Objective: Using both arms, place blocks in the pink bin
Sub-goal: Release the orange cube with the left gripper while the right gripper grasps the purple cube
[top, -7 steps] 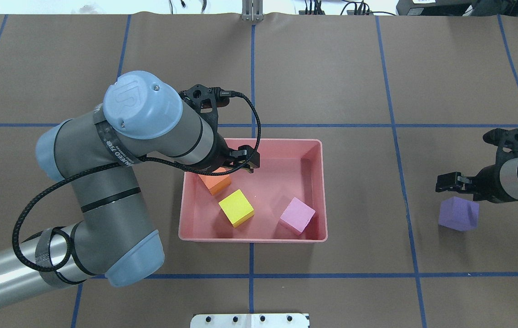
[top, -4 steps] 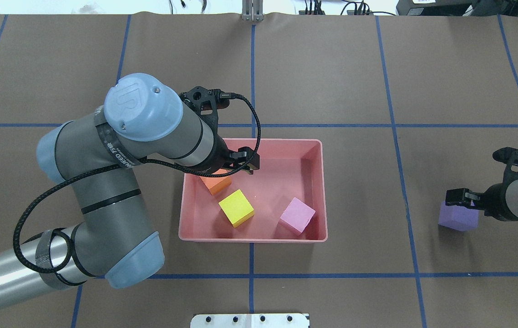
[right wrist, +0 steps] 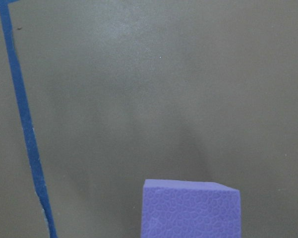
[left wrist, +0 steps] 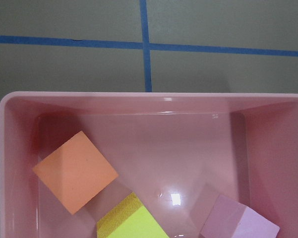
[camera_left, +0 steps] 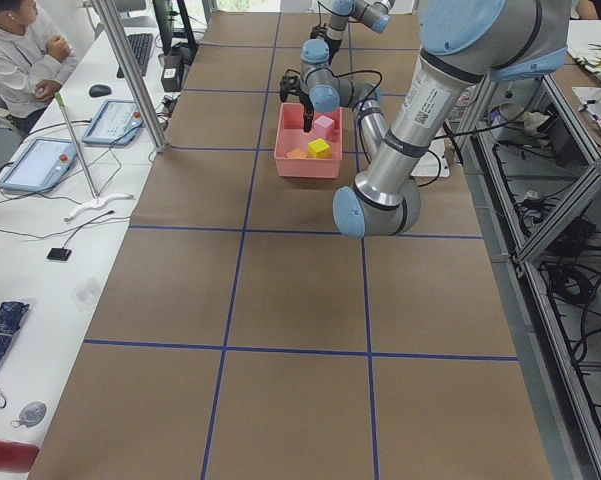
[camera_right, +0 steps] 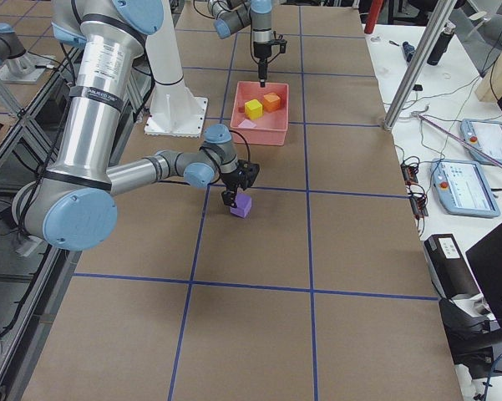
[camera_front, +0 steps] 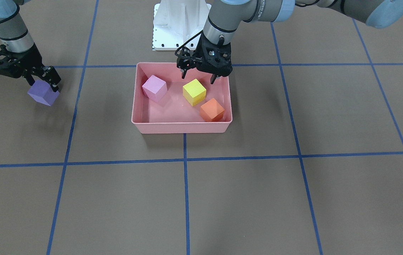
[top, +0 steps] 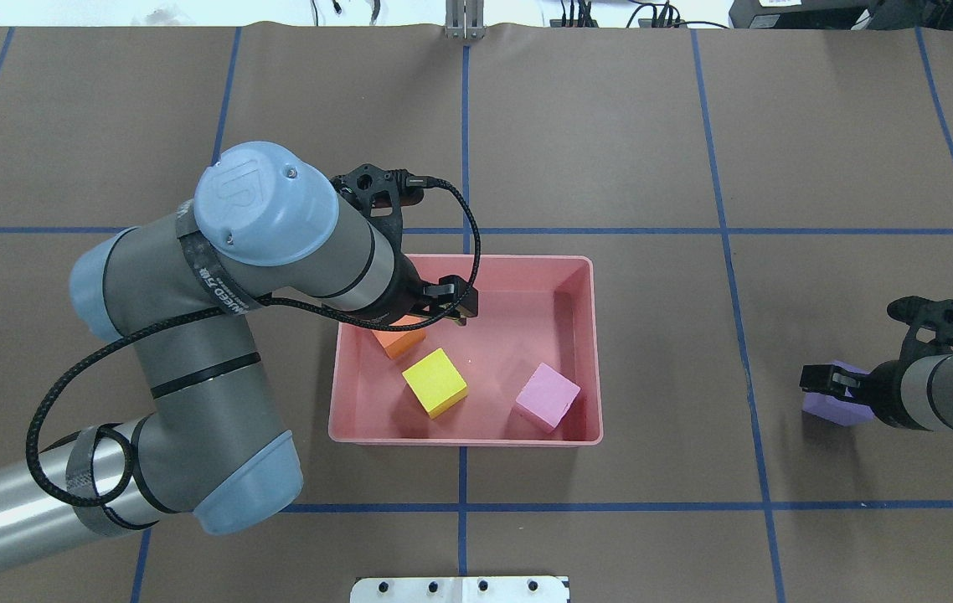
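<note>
The pink bin (camera_front: 182,127) (top: 464,435) holds the orange block (camera_front: 212,109) (top: 399,342), the yellow block (camera_front: 194,92) (top: 435,382) and the light pink block (camera_front: 154,88) (top: 547,396). My left gripper (camera_front: 199,78) (top: 443,308) hangs open and empty high over the bin's inside, beyond the yellow block from me. The purple block (camera_front: 42,95) (top: 828,409) (right wrist: 191,208) rests on the table well to the bin's right in the overhead view. My right gripper (camera_front: 43,83) (top: 828,381) is low over it, open, with a finger on either side of its top.
Blue tape lines grid the brown table cover. The white pedestal base (camera_front: 182,24) (top: 460,589) stands on the robot's side of the bin. An operator (camera_left: 20,50) sits with tablets beside the table's far long edge.
My right gripper has come down and towards the robot's side, from above the purple block to astride it. My left gripper has kept still over the bin; the blocks inside stay put.
</note>
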